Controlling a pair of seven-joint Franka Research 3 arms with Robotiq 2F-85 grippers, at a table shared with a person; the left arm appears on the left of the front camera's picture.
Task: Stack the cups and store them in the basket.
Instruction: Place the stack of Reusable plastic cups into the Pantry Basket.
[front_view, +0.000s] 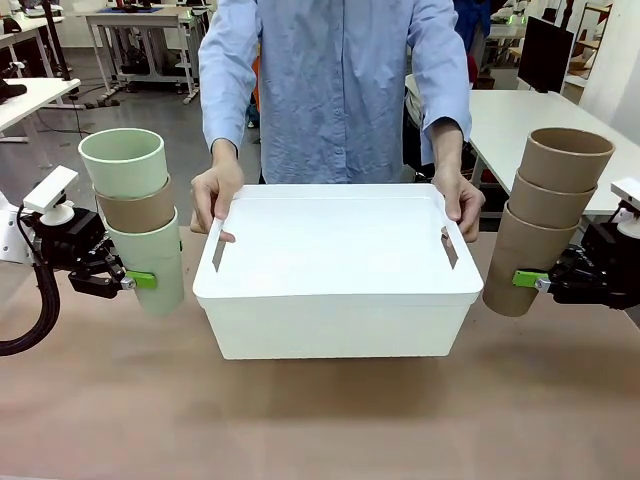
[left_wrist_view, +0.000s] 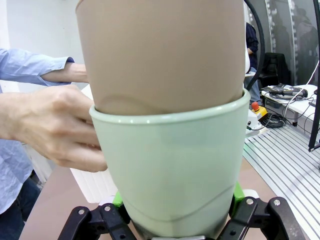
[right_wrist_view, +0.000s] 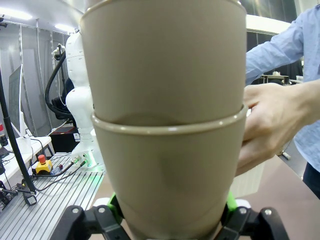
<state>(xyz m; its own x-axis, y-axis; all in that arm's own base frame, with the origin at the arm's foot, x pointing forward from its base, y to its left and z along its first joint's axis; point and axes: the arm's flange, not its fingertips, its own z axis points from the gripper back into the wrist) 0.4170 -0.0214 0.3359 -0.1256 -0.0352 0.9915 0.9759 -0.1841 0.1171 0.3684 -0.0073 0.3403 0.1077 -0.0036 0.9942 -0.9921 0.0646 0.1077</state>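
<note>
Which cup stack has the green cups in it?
The stack in the left hand: mint, tan, mint from the top. The stack in the right hand is all tan.

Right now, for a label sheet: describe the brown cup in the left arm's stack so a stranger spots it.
Find the white basket mid-table. Beside it, the left gripper holds a three-cup stack. The brown cup is its middle one, between two mint cups.

Bright even overhead light, soft shadows, wide-angle wrist distortion
</note>
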